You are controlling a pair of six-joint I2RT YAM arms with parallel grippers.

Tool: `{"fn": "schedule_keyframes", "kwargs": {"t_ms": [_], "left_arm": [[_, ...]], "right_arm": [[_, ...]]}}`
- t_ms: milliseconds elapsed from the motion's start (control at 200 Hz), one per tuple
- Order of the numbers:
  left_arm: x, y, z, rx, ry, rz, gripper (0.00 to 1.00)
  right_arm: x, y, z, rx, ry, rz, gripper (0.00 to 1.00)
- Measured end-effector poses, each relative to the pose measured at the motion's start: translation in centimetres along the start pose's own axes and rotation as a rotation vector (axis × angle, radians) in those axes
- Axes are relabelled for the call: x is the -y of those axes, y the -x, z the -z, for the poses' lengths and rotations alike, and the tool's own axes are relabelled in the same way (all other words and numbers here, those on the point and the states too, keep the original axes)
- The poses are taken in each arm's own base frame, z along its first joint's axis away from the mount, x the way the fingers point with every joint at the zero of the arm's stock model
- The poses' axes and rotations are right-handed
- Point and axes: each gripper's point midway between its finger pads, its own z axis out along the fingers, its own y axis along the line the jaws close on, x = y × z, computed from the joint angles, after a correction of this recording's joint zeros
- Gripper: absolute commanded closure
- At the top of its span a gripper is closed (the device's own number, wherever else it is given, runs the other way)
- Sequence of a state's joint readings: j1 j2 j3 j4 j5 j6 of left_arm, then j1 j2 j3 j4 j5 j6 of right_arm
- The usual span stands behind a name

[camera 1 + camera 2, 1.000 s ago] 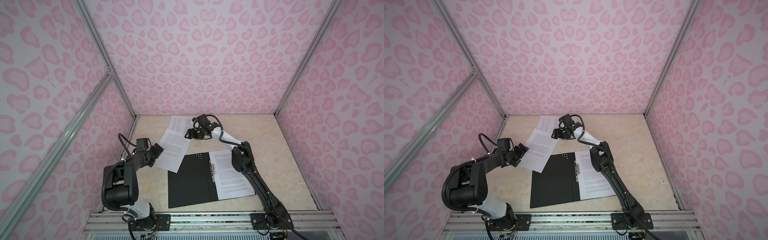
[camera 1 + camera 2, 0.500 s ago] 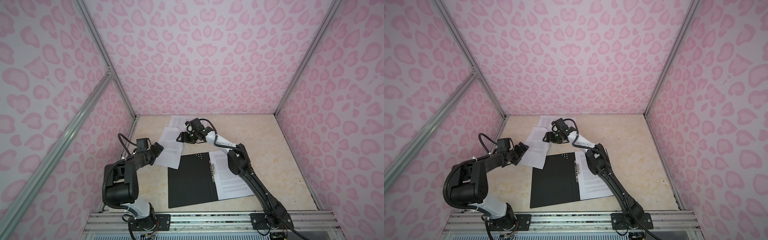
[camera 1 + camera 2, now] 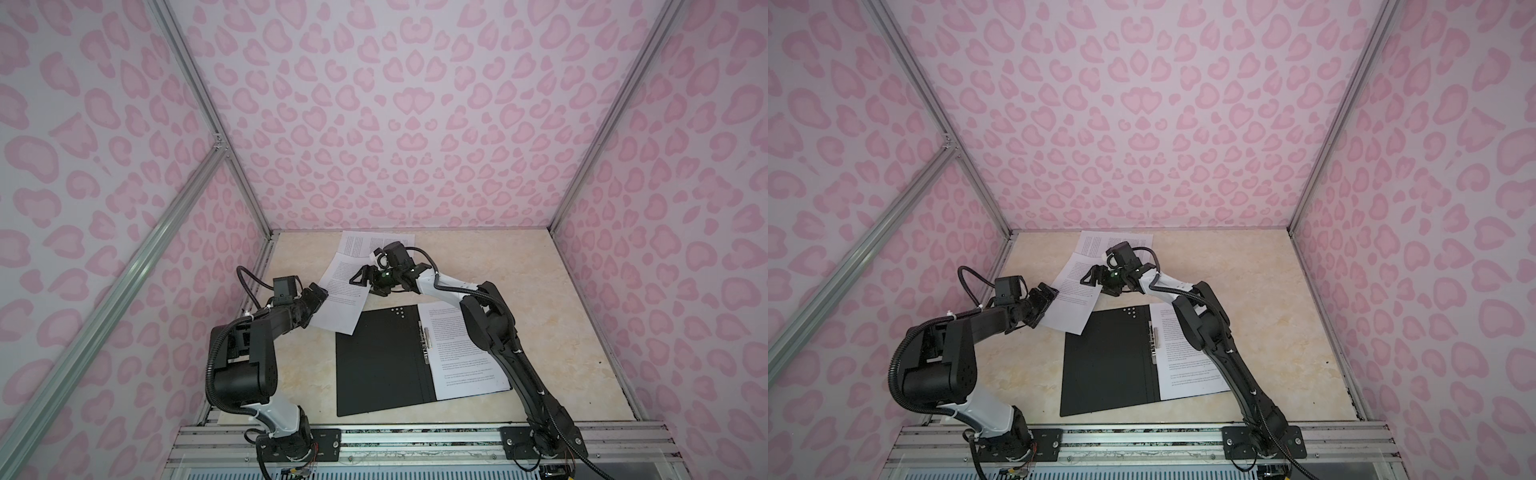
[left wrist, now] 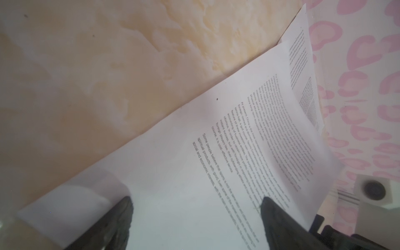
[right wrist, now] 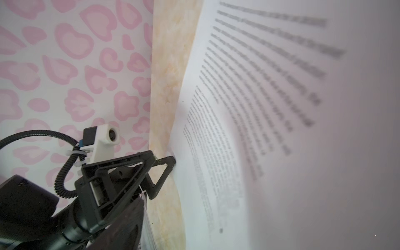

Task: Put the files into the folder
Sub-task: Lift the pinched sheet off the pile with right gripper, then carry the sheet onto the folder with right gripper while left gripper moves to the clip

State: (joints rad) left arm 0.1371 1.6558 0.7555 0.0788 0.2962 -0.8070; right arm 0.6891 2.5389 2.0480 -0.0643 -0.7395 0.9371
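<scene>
Left gripper (image 4: pixel 195 199) gapes empty at the edge of the white printed paper sheet (image 3: pixel 345 291); right gripper (image 3: pixel 384 279), spread, bears on it, presumably destined for the open black folder (image 3: pixel 374 365).

Counted on the beige desk (image 3: pixel 561 316)
One open thin folder (image 3: pixel 374 365), black inside; two loose white printed paper sheets, a tilted sheet (image 3: pixel 343 299) and a back sheet (image 3: pixel 361 243); one paper pile (image 3: pixel 461 357) inside, sheets uncountable

Walls (image 3: pixel 415 124) carry pink blotches on pale white. The tabletop (image 3: pixel 548 291) is cream, marbled. The open folder (image 3: pixel 382 357) shows black inside; the sheets (image 3: pixel 345 299) are white with dense black print.
</scene>
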Motion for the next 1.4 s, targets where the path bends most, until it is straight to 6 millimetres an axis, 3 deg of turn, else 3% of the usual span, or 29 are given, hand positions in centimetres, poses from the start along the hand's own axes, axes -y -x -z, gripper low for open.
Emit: {"fn": "schedule_keyframes", "kwargs": {"t_ms": [150,225,445,630,900,995,1125,1200,1310,1400], "left_arm": [[0.1,0.0,-0.1,-0.001,-0.004,-0.001,0.06],[0.0,0.0,-0.1,-0.001,-0.004,0.0,0.06],[0.0,0.0,-0.1,0.002,-0.007,0.002,0.06],[0.1,-0.1,-0.1,-0.001,-0.013,0.004,0.06],[0.3,0.0,0.1,0.006,-0.022,0.005,0.06],[0.7,-0.1,0.2,0.0,-0.041,0.001,0.06],[1.2,-1.5,1.0,-0.051,-0.055,0.017,0.05],[1.9,-2.4,2.2,-0.072,-0.058,0.01,0.05],[5.8,-3.0,5.3,-0.048,-0.143,-0.057,0.04],[10.1,-4.3,8.8,-0.019,-0.258,-0.161,0.04]], "right_arm": [[-1.6,0.4,-0.2,0.021,0.057,0.007,0.26],[-1.9,0.5,-0.3,0.029,0.07,0.002,0.34],[1.4,-0.5,-0.9,0.073,0.014,-0.108,0.54],[0.6,-0.7,-0.8,0.136,0.024,-0.139,0.76],[2.4,-2.2,-0.8,0.199,-0.016,-0.24,1.0],[2.5,-2.3,-0.3,0.227,-0.029,-0.251,1.0],[0.9,-1.5,1.5,0.255,-0.072,-0.183,1.0],[-1.7,-0.3,3.2,0.277,-0.096,-0.083,1.0],[-5.1,0.4,7.1,0.272,-0.111,0.073,1.0],[-5.6,-0.4,10.6,0.233,-0.165,0.164,1.0]]}}
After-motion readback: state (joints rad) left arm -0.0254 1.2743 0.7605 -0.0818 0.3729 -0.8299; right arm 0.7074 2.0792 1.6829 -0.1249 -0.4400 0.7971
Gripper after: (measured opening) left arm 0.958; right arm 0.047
